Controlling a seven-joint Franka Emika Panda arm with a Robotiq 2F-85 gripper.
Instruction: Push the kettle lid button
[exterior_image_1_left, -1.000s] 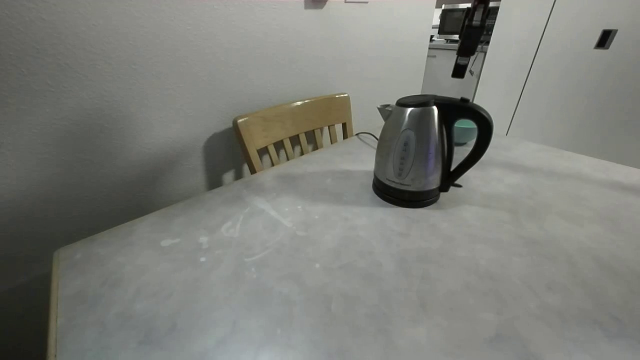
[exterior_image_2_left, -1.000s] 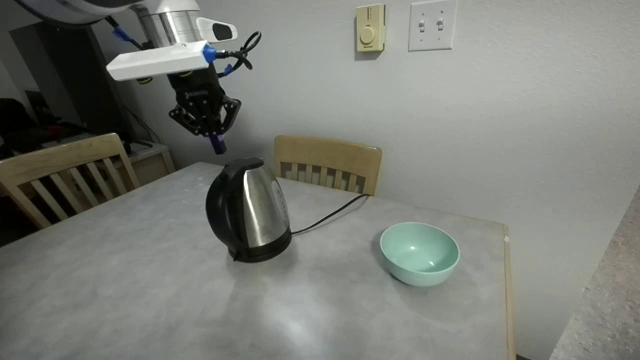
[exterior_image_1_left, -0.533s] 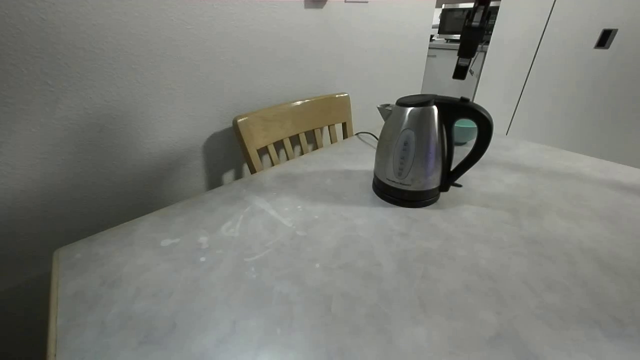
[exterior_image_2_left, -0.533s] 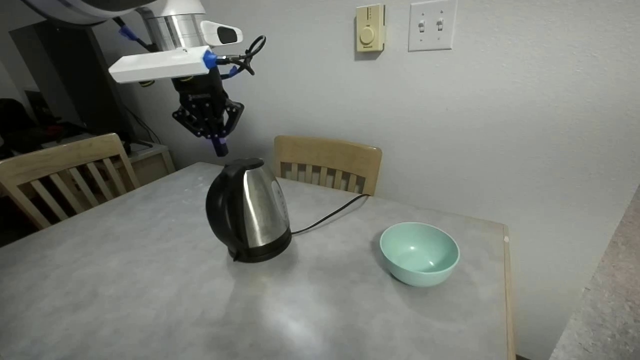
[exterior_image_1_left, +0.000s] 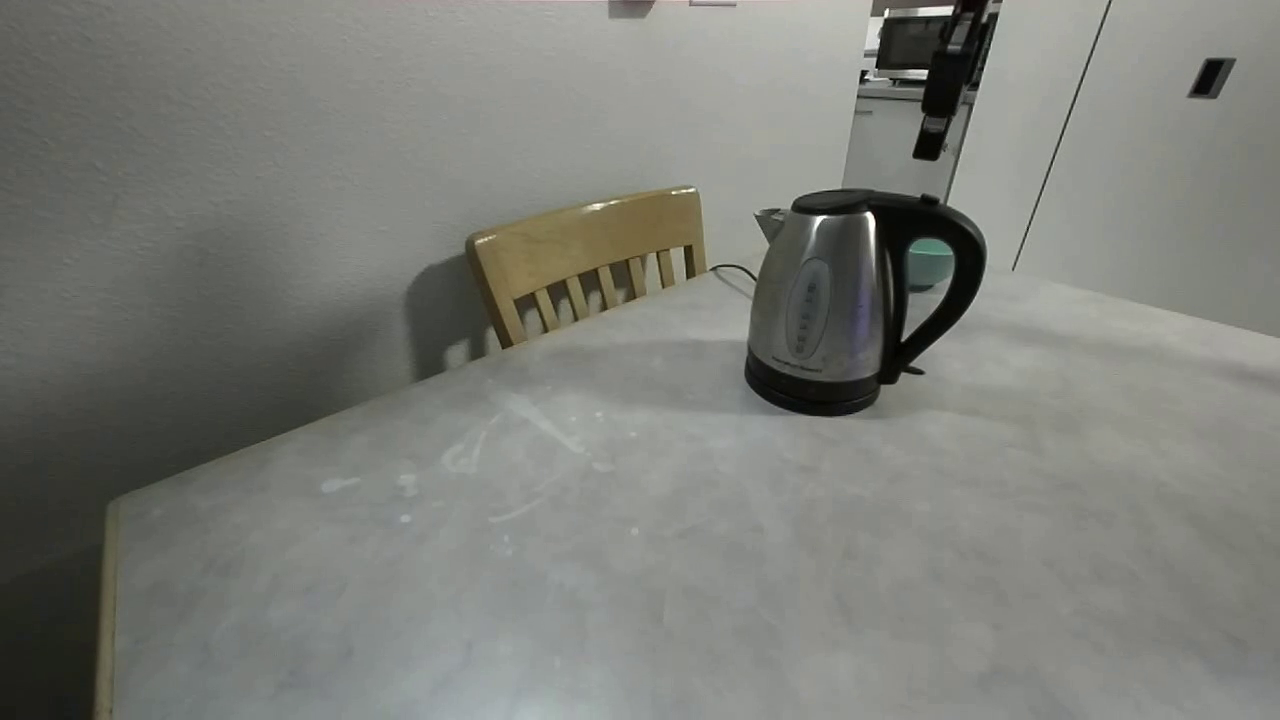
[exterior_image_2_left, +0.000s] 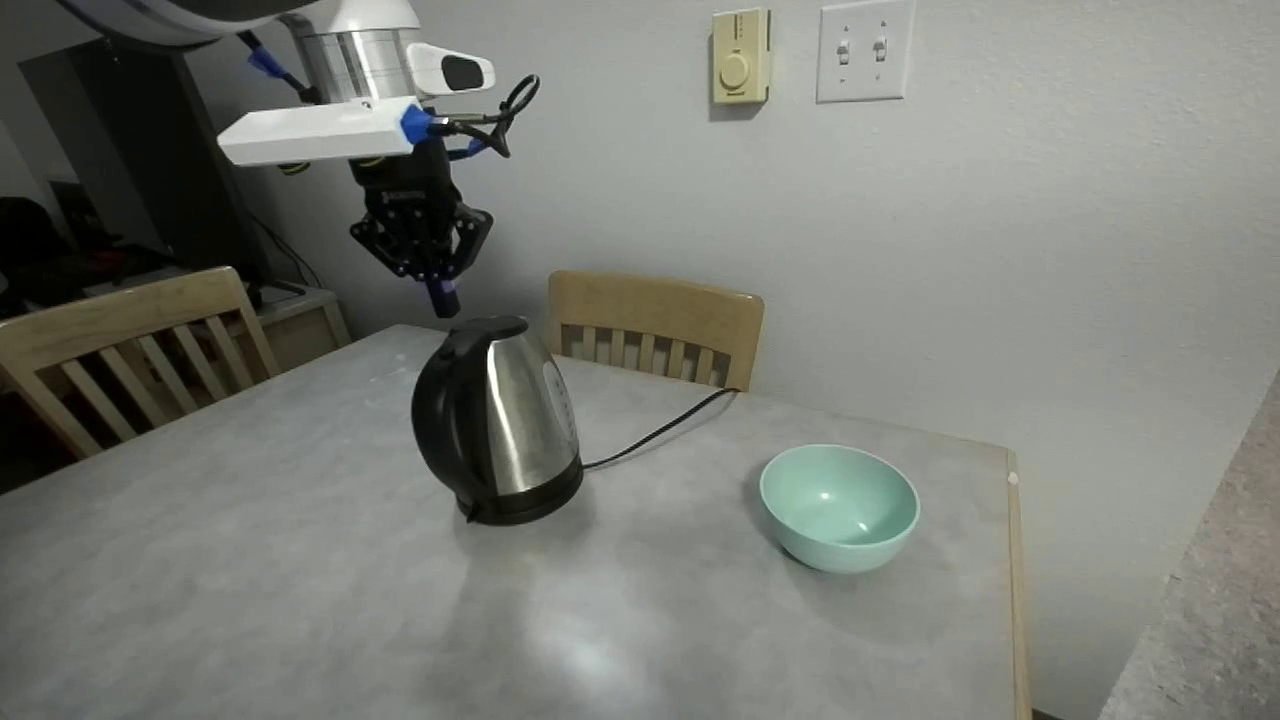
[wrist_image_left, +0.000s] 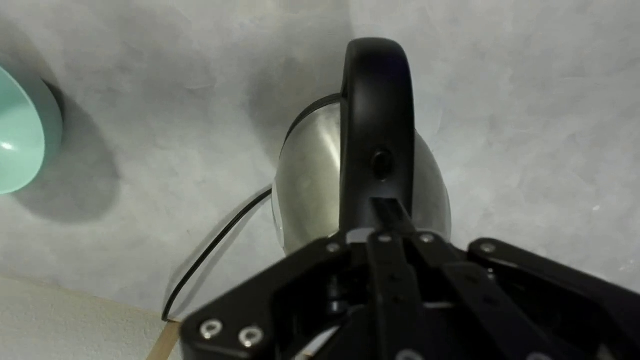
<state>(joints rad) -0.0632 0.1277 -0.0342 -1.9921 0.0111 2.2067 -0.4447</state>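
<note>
The steel kettle (exterior_image_1_left: 820, 320) stands upright on the grey table, also seen in an exterior view (exterior_image_2_left: 525, 420) and the wrist view (wrist_image_left: 310, 175). Its dark round lid (exterior_image_1_left: 832, 202) lies closed on top; in the wrist view the gripper hides it. A small black button (wrist_image_left: 383, 165) sits on top of the black handle (wrist_image_left: 377, 105) and shows as a bump in an exterior view (exterior_image_1_left: 930, 200). My gripper (exterior_image_2_left: 444, 303) is shut and empty, fingers together, pointing down, a little above the handle top and apart from it. Its fingertips (wrist_image_left: 387, 202) appear just below the button in the wrist view.
A mint-green bowl (exterior_image_2_left: 840, 510) stands on the table (exterior_image_2_left: 300, 600) near the kettle. A black cord (exterior_image_2_left: 660, 430) runs from the kettle base to the table edge. Wooden chairs (exterior_image_2_left: 655, 325) stand at the edge, with a wall behind.
My gripper has moved slightly right and down in both exterior views, its tips closer to the kettle handle's top. It has stayed shut. The kettle and bowl have not moved.
</note>
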